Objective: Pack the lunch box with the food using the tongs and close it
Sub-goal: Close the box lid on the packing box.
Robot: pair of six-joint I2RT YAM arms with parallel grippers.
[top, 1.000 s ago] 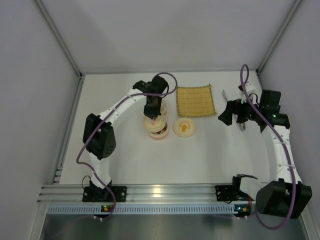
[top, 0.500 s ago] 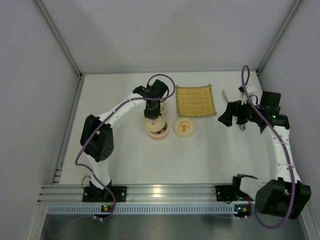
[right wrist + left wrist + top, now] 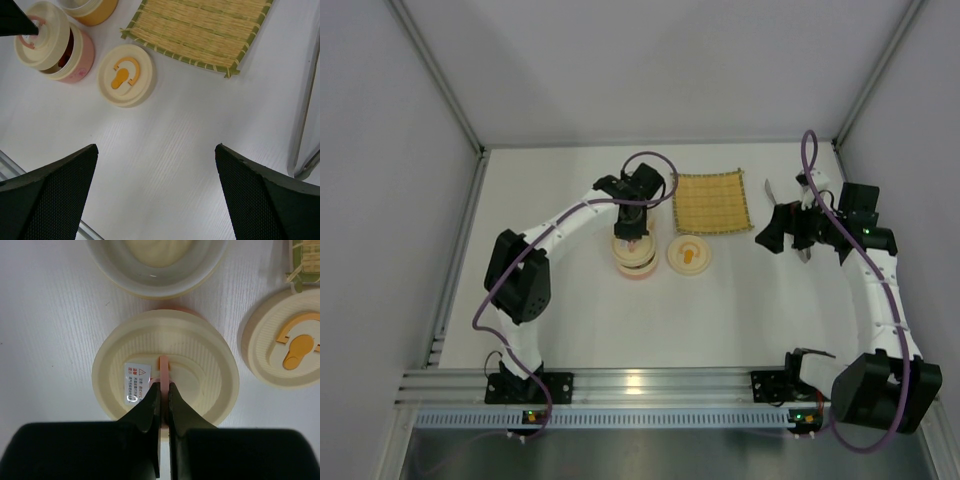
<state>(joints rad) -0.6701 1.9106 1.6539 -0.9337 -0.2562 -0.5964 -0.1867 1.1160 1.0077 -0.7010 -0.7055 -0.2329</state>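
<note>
My left gripper (image 3: 163, 387) is shut on the thin pink tab (image 3: 163, 366) of a round cream lid (image 3: 200, 375). That lid (image 3: 42, 35) sits tilted over the pink lunch box pot (image 3: 82, 62), and red food (image 3: 64, 52) shows in the gap beneath it. Behind stands a second pot (image 3: 115, 275) with off-white food (image 3: 157, 250) inside. My right gripper (image 3: 156, 146) hangs open over bare table, far right of the pots. The silver tongs (image 3: 301, 125) lie at the right edge of the right wrist view.
A second cream lid with an orange mark (image 3: 689, 255) lies on the table just right of the pink pot. The yellow woven mat (image 3: 712, 202) lies behind it. Grey walls close in the table on the left, back and right.
My left wrist has shifted slightly to the right above the pink pot, still gripping the lid's tab. The right arm has stayed where it was.
</note>
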